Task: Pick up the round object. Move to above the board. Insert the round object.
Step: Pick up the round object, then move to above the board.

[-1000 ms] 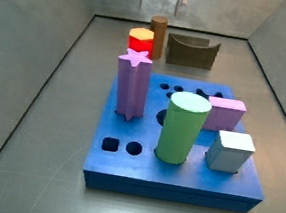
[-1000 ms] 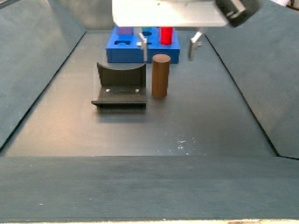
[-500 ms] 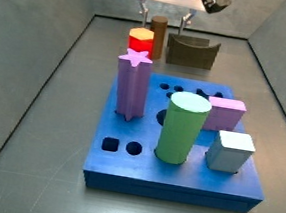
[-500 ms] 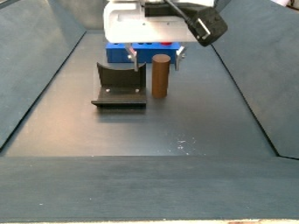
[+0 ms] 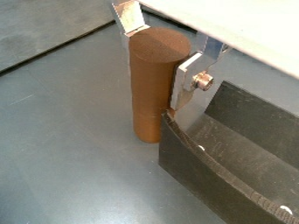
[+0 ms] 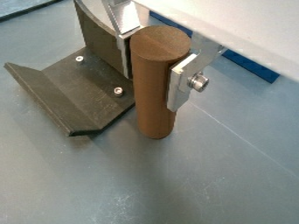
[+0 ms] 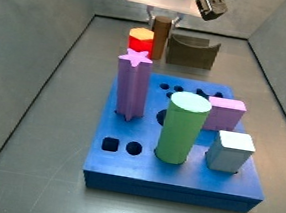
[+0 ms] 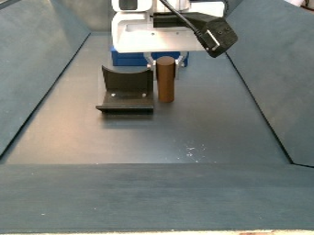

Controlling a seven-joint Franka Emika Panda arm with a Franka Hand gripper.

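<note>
I have the gripper [image 6: 155, 54] down around the top of the round object [image 6: 156, 86], which stands upright on the grey floor [image 6: 70, 184] just beside the fixture [image 6: 73, 92]. In both wrist views the silver fingers [image 5: 191, 80] flank the peg [image 5: 156, 83] on opposite sides, one plate against its upper side and the far one at its top edge; I cannot tell whether they are actually pressing on it or only close to it, so I will not call it a grasp. The peg's base rests on the floor. In a side view the gripper [image 8: 167, 57] sits low over the peg [image 8: 166, 80], with the fixture [image 8: 125, 90] just beside it and the board [image 8: 128, 55] beyond, mostly hidden by the arm. In a side view from the opposite end the board [image 7: 173, 174] lies in the foreground, well apart from the peg [image 7: 159, 29], and carries a purple star-topped post [image 7: 131, 85], a thick green cylinder [image 7: 182, 129], a pink block [image 7: 226, 115] and a pale grey block [image 7: 231, 151], with a red-and-orange hexagonal peg [image 7: 141, 41] standing at its far edge. I can read no lettering, brand or label on any piece or on the gripper body.
</note>
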